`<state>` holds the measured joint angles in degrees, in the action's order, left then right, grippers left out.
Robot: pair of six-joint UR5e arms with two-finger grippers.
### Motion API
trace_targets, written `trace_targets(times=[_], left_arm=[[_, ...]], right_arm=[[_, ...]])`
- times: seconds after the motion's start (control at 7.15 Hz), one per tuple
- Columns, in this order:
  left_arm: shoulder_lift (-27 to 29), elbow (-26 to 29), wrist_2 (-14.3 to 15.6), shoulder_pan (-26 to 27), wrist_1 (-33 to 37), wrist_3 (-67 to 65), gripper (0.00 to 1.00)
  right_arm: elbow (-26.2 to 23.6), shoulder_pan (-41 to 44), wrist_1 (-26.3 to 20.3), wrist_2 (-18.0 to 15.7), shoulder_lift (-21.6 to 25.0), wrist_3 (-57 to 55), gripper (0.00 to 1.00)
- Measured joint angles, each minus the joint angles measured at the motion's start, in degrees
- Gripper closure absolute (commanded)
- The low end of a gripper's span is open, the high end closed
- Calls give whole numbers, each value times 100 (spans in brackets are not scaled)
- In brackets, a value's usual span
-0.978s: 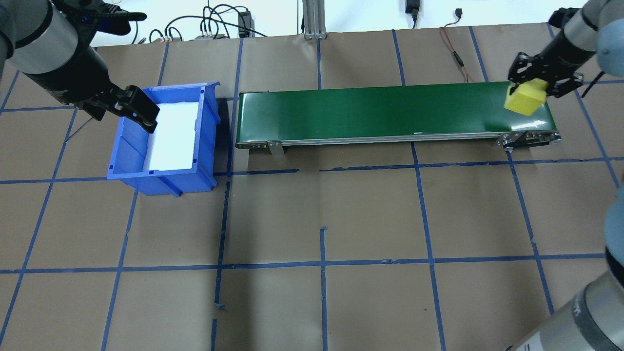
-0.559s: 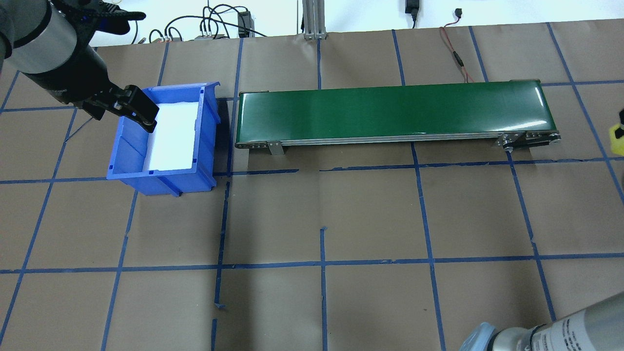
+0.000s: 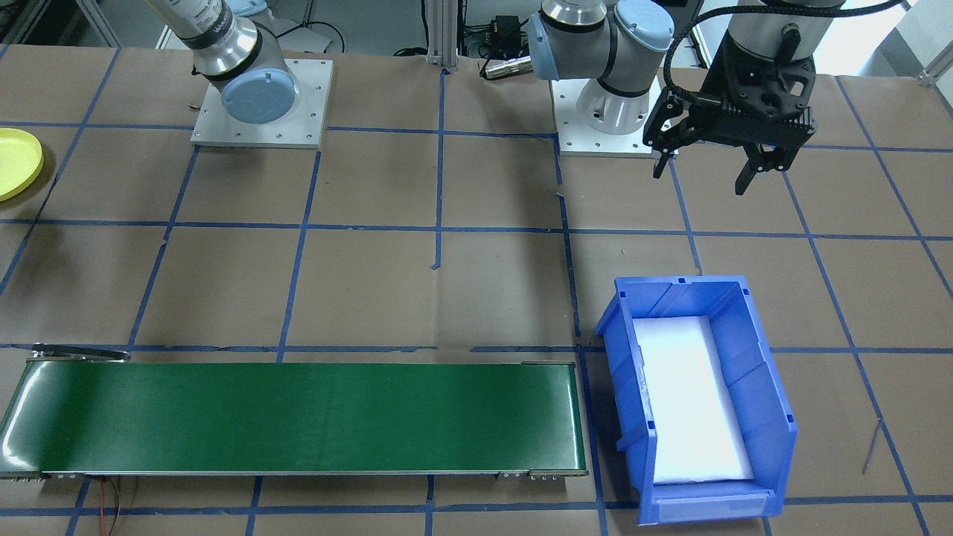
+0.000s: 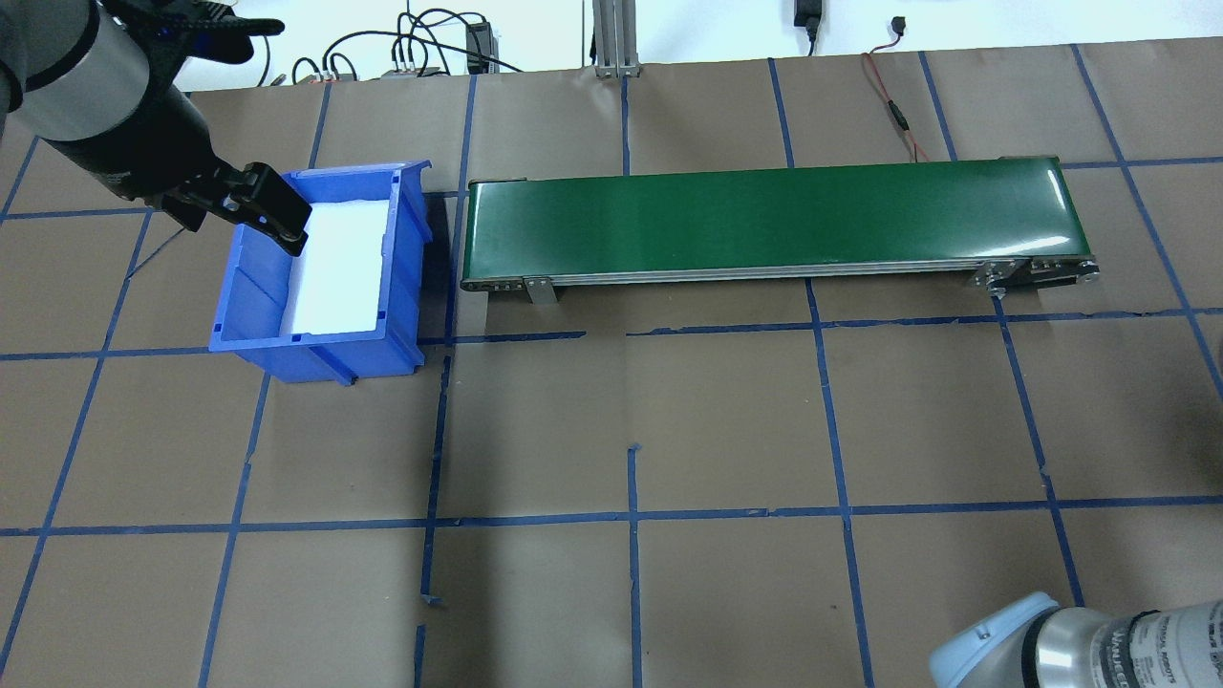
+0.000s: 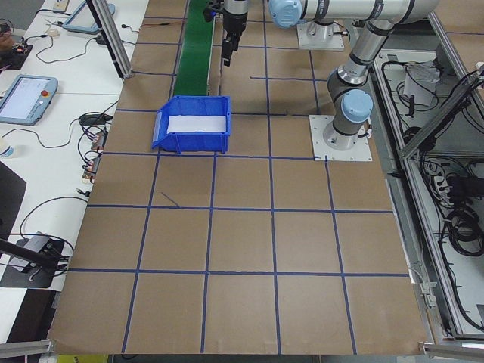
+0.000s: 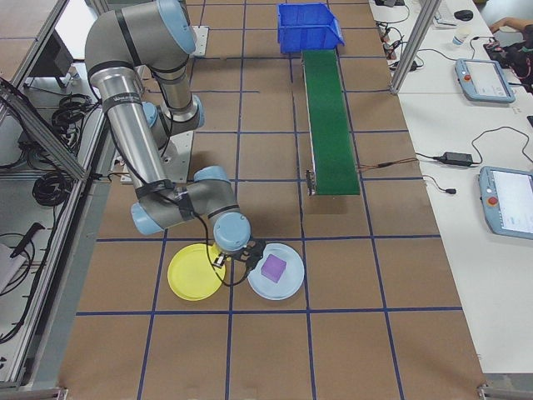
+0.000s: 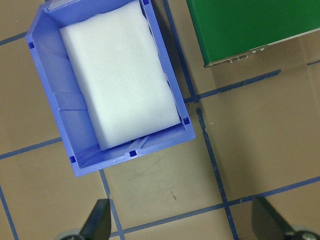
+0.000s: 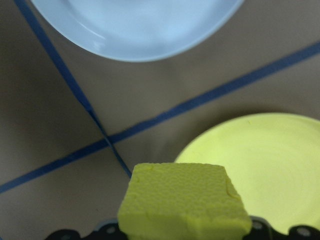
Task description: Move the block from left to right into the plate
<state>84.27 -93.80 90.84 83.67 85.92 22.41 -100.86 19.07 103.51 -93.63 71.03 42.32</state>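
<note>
The yellow foam block (image 8: pixel 185 200) fills the bottom of the right wrist view, with my right gripper (image 8: pixel 185 233) shut on it. It hangs over the brown table beside the rim of the yellow plate (image 8: pixel 260 165) and not over its middle. From the right side, that right gripper (image 6: pixel 239 257) sits low between the yellow plate (image 6: pixel 196 272) and a pale blue plate (image 6: pixel 275 282). The yellow plate (image 3: pixel 15 162) also shows at the front view's left edge. My left gripper (image 3: pixel 702 175) hangs open and empty on the robot's side of the blue bin (image 3: pixel 767 394).
A purple block (image 6: pixel 273 267) lies on the pale blue plate. The green conveyor belt (image 4: pixel 764 215) runs from the blue bin (image 4: pixel 248 296) toward the right. White foam lines the bin floor (image 7: pixel 120 75). Cables lie along the far table edge.
My right gripper carried the yellow block off the conveyor's right end, out of the overhead view, down to the plates. The left arm has barely moved.
</note>
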Motion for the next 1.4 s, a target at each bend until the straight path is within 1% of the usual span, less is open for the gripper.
trace_targets(times=[0.14,0.28,0.42,0.7,0.98,1.26,1.4], left_arm=[[5,8,-19,-96,3,5,0],[8,16,-34,-223,17,12,0],[9,27,-43,-303,31,16,0],[2,9,-51,-296,41,-10,0],[-24,-22,-109,-257,49,-67,0],[-65,-31,-150,-233,58,-80,0],[-90,-32,-155,-231,72,-85,0]], right_arm=[[-206,-400,123,-60,-14,40,69],[-324,-623,314,-82,-49,76,54],[-381,-722,488,-73,-71,92,32],[-382,-768,625,95,-102,112,15],[-373,-772,640,172,-94,117,9],[-336,-732,593,192,-5,120,1],[-254,-543,510,201,137,122,0]])
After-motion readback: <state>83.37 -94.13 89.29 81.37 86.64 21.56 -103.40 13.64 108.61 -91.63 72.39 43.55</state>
